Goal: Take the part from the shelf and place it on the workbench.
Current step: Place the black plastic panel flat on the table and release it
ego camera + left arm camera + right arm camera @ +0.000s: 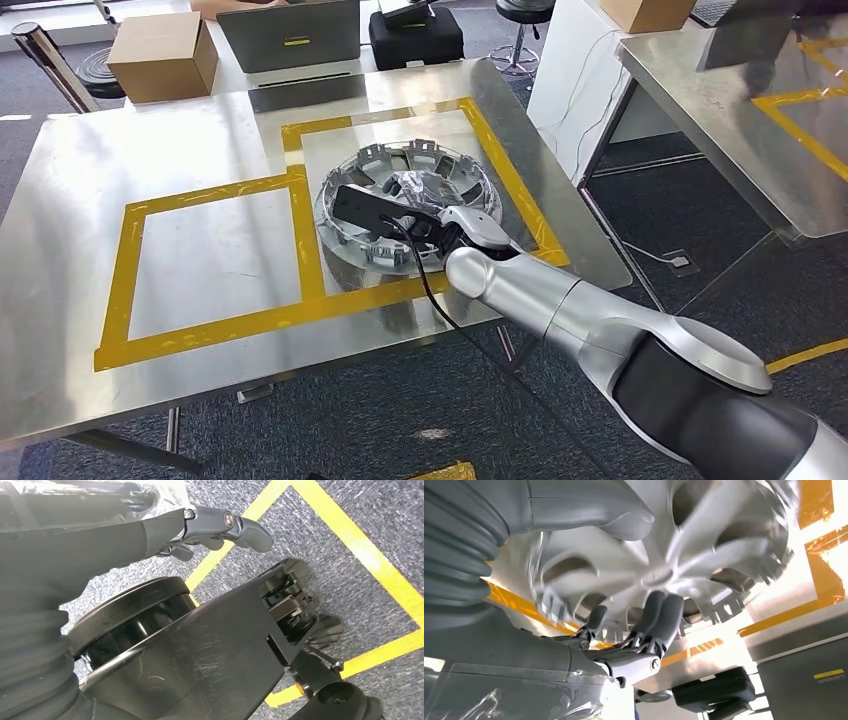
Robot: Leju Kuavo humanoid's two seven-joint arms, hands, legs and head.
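The part is a silver spoked wheel cover point(400, 165). It lies inside the far yellow-taped square on the steel workbench point(180, 140). My right arm reaches in from the lower right, and my right hand point(420, 215) holds the cover's near rim. In the right wrist view the thumb point(589, 510) lies on one face of the wheel cover point(704, 540) and the dark fingers point(659, 615) press its notched rim from the other side. My left hand point(200, 527) hangs over grey carpet with yellow floor tape, fingers loosely extended and holding nothing.
A second taped square point(210, 250) lies to the left of the cover. A cardboard box point(160, 55), a grey case point(290, 35) and a black bag point(415, 35) stand beyond the bench. Another steel table point(740, 110) stands to the right across a gap.
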